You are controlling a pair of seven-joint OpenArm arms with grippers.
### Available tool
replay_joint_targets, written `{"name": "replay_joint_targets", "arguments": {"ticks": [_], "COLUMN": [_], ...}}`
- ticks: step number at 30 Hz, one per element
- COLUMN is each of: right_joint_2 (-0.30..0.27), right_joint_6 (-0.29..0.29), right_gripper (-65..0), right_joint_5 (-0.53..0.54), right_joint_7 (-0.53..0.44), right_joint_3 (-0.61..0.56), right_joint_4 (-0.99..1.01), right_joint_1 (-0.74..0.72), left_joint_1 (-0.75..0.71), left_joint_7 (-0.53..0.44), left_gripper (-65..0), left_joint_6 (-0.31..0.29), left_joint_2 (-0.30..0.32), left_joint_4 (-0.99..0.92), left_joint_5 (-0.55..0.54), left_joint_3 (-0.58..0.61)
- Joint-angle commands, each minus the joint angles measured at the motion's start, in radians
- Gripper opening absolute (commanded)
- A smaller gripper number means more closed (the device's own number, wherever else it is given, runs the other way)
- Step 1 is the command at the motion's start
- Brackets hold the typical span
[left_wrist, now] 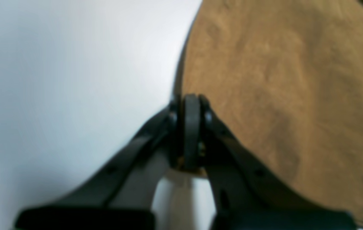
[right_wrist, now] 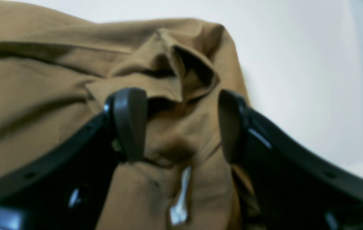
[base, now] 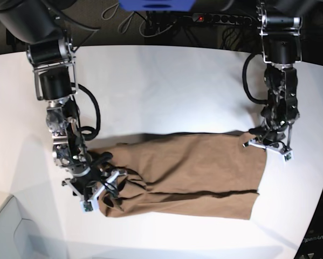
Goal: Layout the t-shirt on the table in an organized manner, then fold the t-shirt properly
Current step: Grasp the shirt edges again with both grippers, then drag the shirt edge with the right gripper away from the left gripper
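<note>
The tan-brown t-shirt [base: 188, 172] lies spread across the middle of the white table [base: 161, 91], smooth on its right part and bunched at its left end. My left gripper [base: 262, 143] sits at the shirt's upper right corner. In the left wrist view it [left_wrist: 191, 127] is shut, with a bit of the shirt's [left_wrist: 280, 95] edge pinched between the pads. My right gripper [base: 103, 193] is at the bunched left end. In the right wrist view it [right_wrist: 181, 127] is open, its fingers [right_wrist: 130, 124] straddling a crumpled fold of the shirt [right_wrist: 168, 83].
A pale grey box corner [base: 5, 232] sits at the lower left. Cables and a power strip [base: 226, 19] run behind the table's far edge. The table's curved edge [base: 320, 205] passes close to the shirt's near side. Bare tabletop [left_wrist: 57, 95] lies beside the left gripper.
</note>
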State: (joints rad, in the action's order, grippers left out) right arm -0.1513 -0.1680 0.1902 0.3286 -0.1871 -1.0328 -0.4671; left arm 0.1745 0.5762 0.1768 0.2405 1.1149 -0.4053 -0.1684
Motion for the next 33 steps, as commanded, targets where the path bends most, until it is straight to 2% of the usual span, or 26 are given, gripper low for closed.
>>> {"name": "replay_joint_targets", "arguments": {"ticks": [1,8,16,17,19,23,24,33], "right_joint_2": [-0.003,0.028,0.094,0.095,0.112,0.123,0.123,0.129], "right_joint_6": [-0.002,-0.003,-0.003,-0.003,-0.003,-0.003,-0.003,-0.002], "right_gripper": [-26.9,-25.4,-26.2,-27.8,-35.7,-61.2,-65.0,-65.0], "right_joint_5": [0.001,0.001,-0.001,-0.001,-0.001,0.001,0.001,0.001], "right_joint_7": [-0.046,-0.199,-0.345,-0.369,-0.415,-0.454,-0.449,-0.379], "right_joint_3": [0.002,0.002,-0.001,-0.001,0.001,0.004,0.007,0.002], "right_joint_4": [0.010,0.194,0.432,0.467,0.520,0.504,0.477,0.038], "right_joint_1": [-0.049,-0.114,-0.196,-0.207,-0.224,-0.218,-0.213,-0.032], "left_joint_1": [-0.016,-0.019,-0.045,-0.051,-0.066,-0.083,-0.105,-0.278], "left_joint_7": [0.084,0.092,0.084,0.087,0.084,0.092,0.092,0.094], "left_gripper": [-65.0,-65.0,-65.0,-65.0,-65.0,-65.0,-65.0,-65.0], "left_joint_6": [0.025,0.025,0.025,0.025,0.025,0.025,0.025,0.025], "left_joint_2": [0.003,0.007,0.053,0.055,0.056,0.096,0.099,0.176], "left_joint_4": [-0.011,-0.011,-0.011,-0.011,-0.011,0.017,0.035,0.311], "left_joint_5": [0.009,0.009,0.004,0.003,0.006,-0.001,-0.001,-0.001], "left_joint_3": [0.000,0.000,0.000,0.000,0.000,-0.001,-0.001,-0.001]}}
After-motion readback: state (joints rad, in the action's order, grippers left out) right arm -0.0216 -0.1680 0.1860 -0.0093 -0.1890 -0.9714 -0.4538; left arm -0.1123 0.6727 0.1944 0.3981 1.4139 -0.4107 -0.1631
